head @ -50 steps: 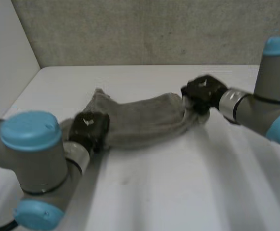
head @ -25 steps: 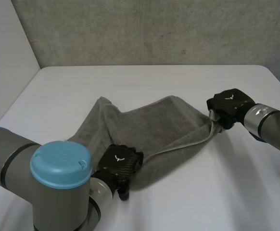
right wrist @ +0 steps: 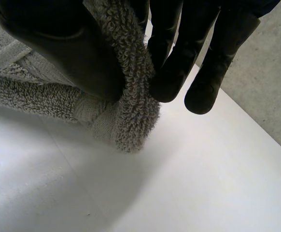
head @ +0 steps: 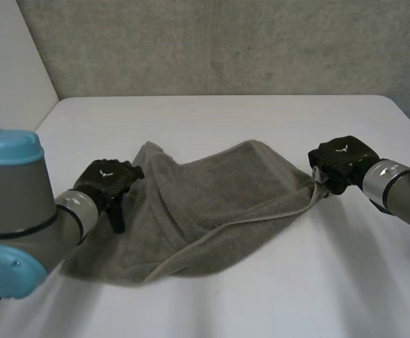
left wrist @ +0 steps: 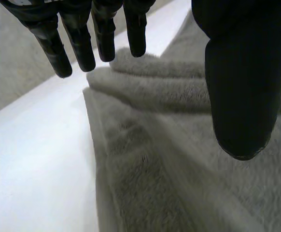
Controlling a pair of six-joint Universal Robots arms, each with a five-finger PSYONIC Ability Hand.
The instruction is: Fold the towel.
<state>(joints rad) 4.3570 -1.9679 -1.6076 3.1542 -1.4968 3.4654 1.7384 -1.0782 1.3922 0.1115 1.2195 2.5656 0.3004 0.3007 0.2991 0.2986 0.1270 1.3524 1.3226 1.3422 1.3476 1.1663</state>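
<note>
**Position.** The grey towel (head: 212,204) lies rumpled about the middle of the white bench (head: 275,303). One layer is partly drawn over another and the edges do not line up. The fold is judged unfinished.

**Right robot hand** (head: 342,160). It is closed on the towel's right corner, with the cloth pinched between thumb and fingers (right wrist: 172,63). Only a small roll of cloth sits in the pinch. The corner does not touch the bench.

**Left robot hand** (head: 105,180). Its fingers (left wrist: 82,46) are straight, the thumb stands apart, and it holds nothing. It hovers over the towel's left edge, where the cloth lies in ridges.

**Risks, as judged:**
1. The towel is held at one corner only. Any pull by the right robot hand would drag the whole cloth sideways instead of tensioning it, and the skew would worsen.
2. The pinch is shallow. A quick lift or the weight of trailing cloth could pull the corner free.
3. The left edge is bunched. A grasp there may take two layers, or the wrong one, and lock in a crooked fold.
4. The left arm lies close beside the near edge and could snag it in passing.
</note>
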